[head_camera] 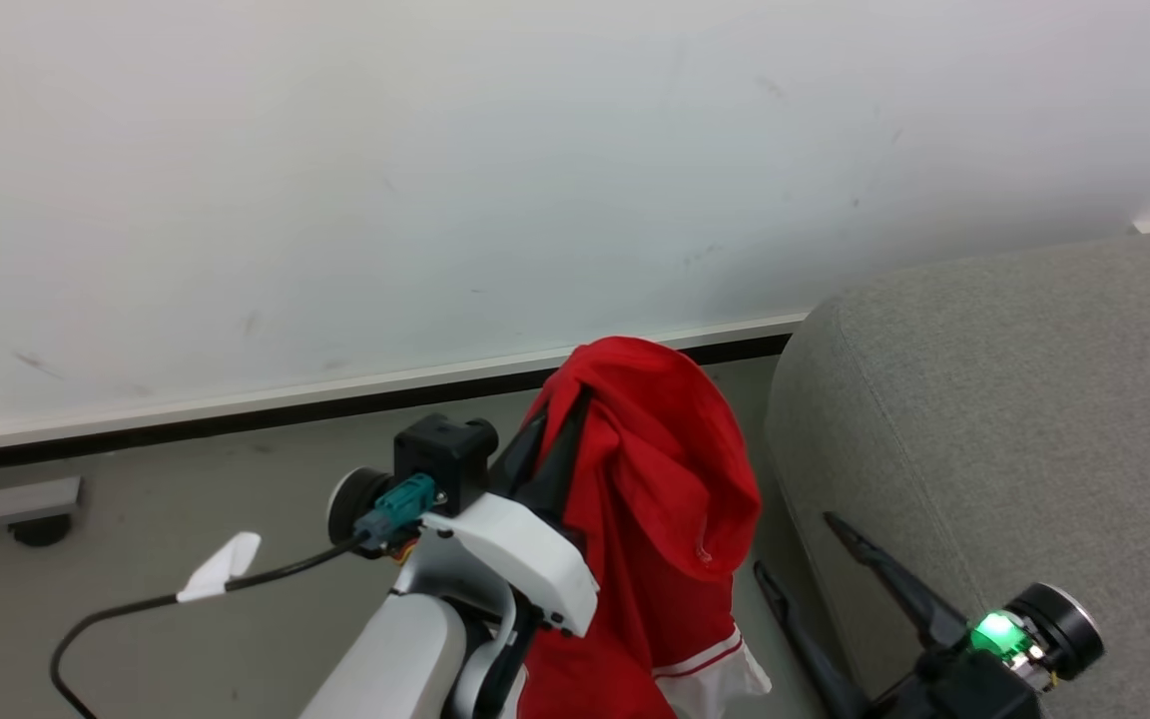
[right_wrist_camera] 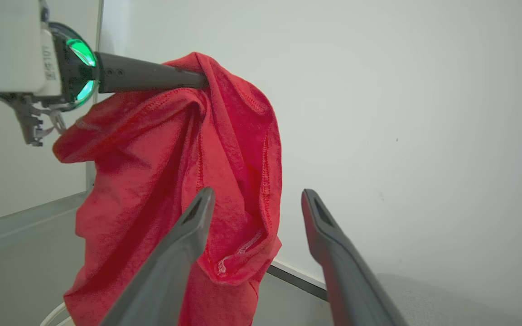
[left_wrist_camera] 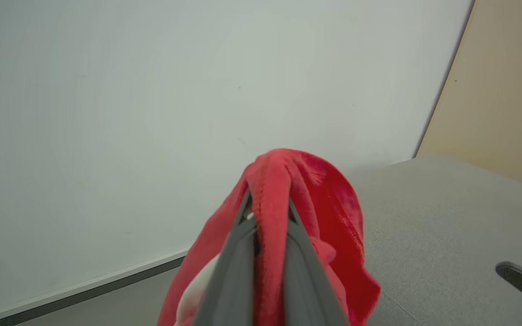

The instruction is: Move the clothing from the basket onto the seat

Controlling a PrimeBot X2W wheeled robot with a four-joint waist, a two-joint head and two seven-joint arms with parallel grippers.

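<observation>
The red clothing (head_camera: 670,499) hangs in the air from my left gripper (head_camera: 560,414), which is shut on a fold near its top. Its white striped hem (head_camera: 710,674) dangles at the bottom. From the left wrist the cloth (left_wrist_camera: 333,217) is pinched between the two grey fingers (left_wrist_camera: 234,253). The grey sofa seat (head_camera: 1014,419) stands just right of the garment. My right gripper (head_camera: 795,549) is open beside the sofa's side, fingers apart, nothing between them. The right wrist view has the clothing (right_wrist_camera: 161,172) draped from the left gripper's finger (right_wrist_camera: 152,77). The basket is out of view.
A white wall (head_camera: 435,180) with a white skirting board and dark gap runs behind. A black cable with a white tag (head_camera: 221,564) trails from my left wrist over the grey floor. A grey caster base (head_camera: 11,504) sits at far left.
</observation>
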